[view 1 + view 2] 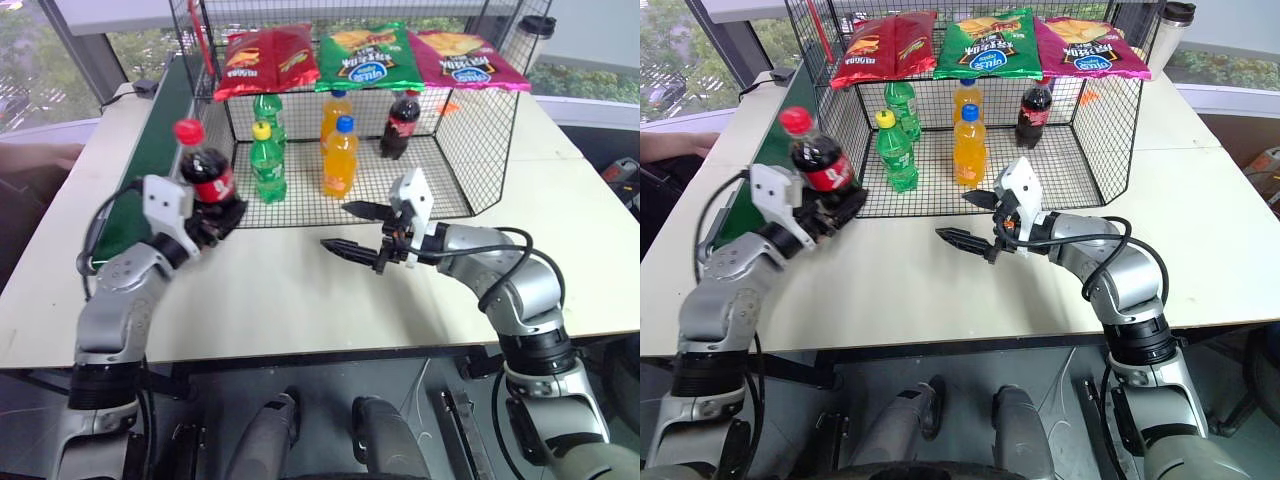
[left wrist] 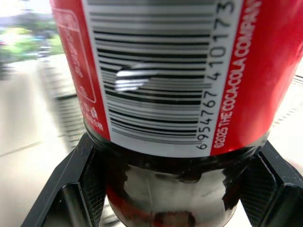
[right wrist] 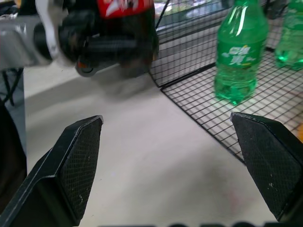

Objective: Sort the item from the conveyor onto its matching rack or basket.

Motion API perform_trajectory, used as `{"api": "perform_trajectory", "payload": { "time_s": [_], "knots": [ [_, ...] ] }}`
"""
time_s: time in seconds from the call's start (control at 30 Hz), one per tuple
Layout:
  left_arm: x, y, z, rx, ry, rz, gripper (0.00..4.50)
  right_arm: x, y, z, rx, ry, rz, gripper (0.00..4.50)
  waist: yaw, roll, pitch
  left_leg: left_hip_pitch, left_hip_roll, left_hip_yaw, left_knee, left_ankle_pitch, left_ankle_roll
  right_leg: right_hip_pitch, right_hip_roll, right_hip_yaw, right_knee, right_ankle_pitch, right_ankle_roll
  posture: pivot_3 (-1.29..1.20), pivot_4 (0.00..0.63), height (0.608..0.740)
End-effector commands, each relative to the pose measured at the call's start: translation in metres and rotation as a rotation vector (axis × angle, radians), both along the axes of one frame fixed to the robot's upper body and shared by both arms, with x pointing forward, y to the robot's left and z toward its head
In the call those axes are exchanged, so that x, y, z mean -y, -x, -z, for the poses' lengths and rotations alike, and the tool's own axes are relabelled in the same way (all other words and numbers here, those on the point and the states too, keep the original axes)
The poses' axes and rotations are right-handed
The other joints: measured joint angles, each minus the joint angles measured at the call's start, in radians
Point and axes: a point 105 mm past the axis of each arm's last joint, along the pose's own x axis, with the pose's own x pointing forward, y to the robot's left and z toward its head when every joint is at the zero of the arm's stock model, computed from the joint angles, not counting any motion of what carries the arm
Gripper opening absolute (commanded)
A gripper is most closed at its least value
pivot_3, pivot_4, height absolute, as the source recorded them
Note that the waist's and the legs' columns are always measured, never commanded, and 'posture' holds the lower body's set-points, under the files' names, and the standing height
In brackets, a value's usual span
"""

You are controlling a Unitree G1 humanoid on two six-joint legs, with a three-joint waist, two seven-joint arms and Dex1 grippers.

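Observation:
The item, a small cola bottle (image 1: 207, 172) with a red cap and red label, is held upright off the table beside the conveyor (image 1: 150, 130), just left of the cage's front left corner. My left gripper (image 1: 222, 214) is shut on its lower body, and its black fingers (image 2: 71, 189) clamp the bottle (image 2: 165, 94) below the label. The black wire-mesh cage (image 1: 485, 130) stands behind, its front open. My right gripper (image 1: 335, 226) hovers open over the table in front of the cage, pointing left toward the bottle (image 3: 124, 28), with nothing between its fingers (image 3: 75, 165).
Inside the cage stand two green bottles (image 1: 267, 160), two orange-drink bottles (image 1: 340, 155) and another cola bottle (image 1: 400, 125). Three chip bags (image 1: 365, 55) lie on its mesh top. A light cup (image 1: 528, 35) with a black lid stands behind the cage at the right.

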Motion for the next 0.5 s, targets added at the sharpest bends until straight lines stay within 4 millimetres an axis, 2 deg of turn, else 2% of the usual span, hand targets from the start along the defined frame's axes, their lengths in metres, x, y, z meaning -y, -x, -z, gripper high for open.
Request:
{"api": "perform_trajectory", "payload": {
  "time_s": [0.03, 0.2, 0.33, 0.5],
  "knots": [
    [0.030, 0.003, -0.014, 0.075, -0.028, 0.125, 3.01, -0.001, 0.006, -0.027, 0.077, -0.035, -0.017, 4.50, 0.000, 0.000, 0.000, 0.000, 0.000, 0.000, 0.000, 0.000, 0.000, 0.000, 0.000, 0.000, 0.000, 0.000, 0.000, 0.00, 0.150, 0.738],
    [0.078, 0.006, 0.001, 0.094, -0.097, 0.308, 3.01, -0.003, 0.006, -0.040, 0.095, -0.075, -0.005, 4.50, 0.001, 0.000, 0.000, 0.000, 0.000, 0.000, 0.000, 0.000, 0.000, 0.000, 0.000, 0.000, 0.000, 0.000, 0.000, 0.00, 0.150, 0.738],
    [0.103, 0.009, 0.010, 0.108, -0.129, 0.402, 3.01, -0.002, 0.004, -0.050, 0.102, -0.108, 0.016, 4.50, 0.000, 0.000, 0.000, 0.000, 0.000, 0.000, 0.000, 0.000, 0.000, 0.000, 0.000, 0.000, 0.000, 0.000, 0.000, 0.00, 0.150, 0.738],
    [0.121, 0.013, 0.014, 0.123, -0.136, 0.469, 3.01, -0.003, 0.004, -0.055, 0.106, -0.121, 0.023, 4.50, 0.000, 0.000, 0.000, 0.000, 0.000, 0.000, 0.000, 0.000, 0.000, 0.000, 0.000, 0.000, 0.000, 0.000, 0.000, 0.00, 0.150, 0.738]
  ]
}}
